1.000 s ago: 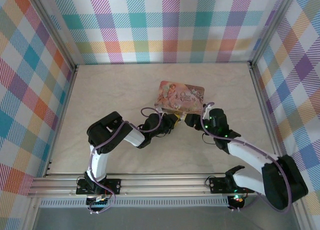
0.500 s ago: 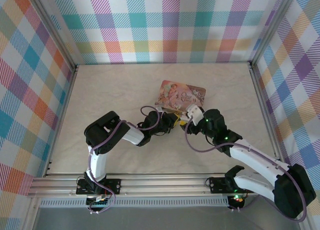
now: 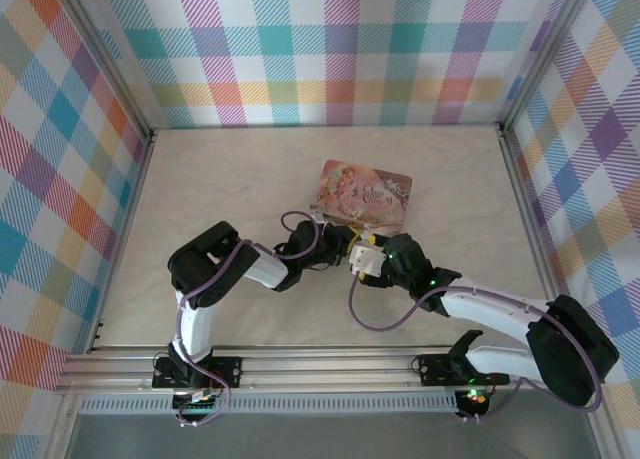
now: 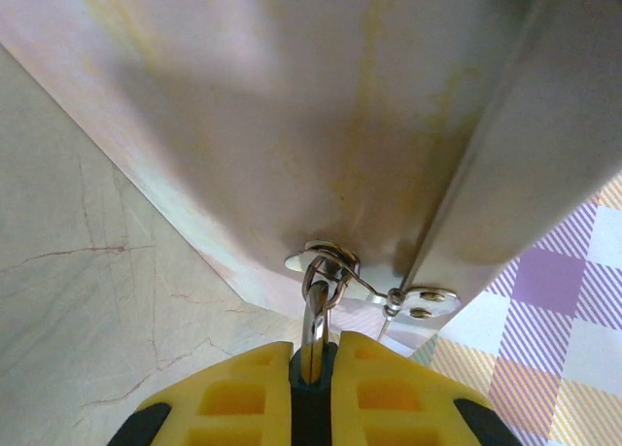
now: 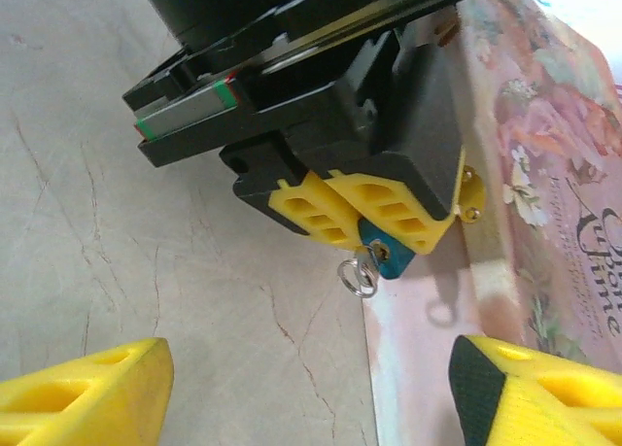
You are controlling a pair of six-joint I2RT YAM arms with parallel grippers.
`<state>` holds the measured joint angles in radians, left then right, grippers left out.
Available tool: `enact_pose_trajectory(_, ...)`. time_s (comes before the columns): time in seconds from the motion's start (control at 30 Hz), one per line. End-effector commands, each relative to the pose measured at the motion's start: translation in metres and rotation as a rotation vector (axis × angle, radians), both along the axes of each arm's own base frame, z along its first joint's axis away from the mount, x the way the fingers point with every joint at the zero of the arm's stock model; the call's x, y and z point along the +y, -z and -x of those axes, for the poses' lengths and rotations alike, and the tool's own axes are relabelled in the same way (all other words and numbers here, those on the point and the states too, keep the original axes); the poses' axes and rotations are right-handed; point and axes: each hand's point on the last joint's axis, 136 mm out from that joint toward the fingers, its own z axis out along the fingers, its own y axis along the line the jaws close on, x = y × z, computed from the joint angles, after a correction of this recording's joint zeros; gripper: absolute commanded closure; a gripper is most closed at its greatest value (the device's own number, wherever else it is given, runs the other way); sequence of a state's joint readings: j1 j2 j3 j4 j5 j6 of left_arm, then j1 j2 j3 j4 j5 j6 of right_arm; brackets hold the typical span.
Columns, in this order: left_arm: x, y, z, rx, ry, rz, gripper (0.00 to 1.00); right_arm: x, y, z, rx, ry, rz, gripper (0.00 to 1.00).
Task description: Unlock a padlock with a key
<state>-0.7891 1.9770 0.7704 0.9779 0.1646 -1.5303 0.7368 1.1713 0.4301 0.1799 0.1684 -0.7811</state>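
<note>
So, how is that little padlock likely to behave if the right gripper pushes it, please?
Probably rigid: the padlock looks like metal. Being tiny and clamped in the left gripper, it should hardly shift. Its loose silver ring would likely swing.

We log the padlock at frame centre: blue body with a painted satin look, and a small ring of bright polished metal. The left gripper has fingers of matt yellow plastic with moulded pockets. The pink box, right side, is printed and faintly glossy; tin or card, we cannot tell. The table is matt and marble-veined. The walls, at the top, look like checked cloth.
</note>
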Motion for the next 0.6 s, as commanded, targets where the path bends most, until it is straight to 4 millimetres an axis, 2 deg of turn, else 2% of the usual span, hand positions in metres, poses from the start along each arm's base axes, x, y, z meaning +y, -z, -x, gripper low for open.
enact_pose_trajectory(0.0, -0.002, 0.005, 0.006, 0.056, 0.027, -0.002, 1.0, 0.01, -0.016, -0.012, -0.055, -0.008, -0.012, 0.35)
enact_pose_trajectory(0.23, -0.002, 0.004, 0.006, 0.056, 0.026, -0.002, 1.0, 0.014, -0.011, -0.027, -0.078, 0.032, -0.008, 0.53)
enact_pose_trajectory(0.57, -0.002, 0.005, 0.007, 0.059, 0.03, -0.001, 1.0, 0.025, -0.01, -0.041, -0.108, 0.034, -0.014, 0.66)
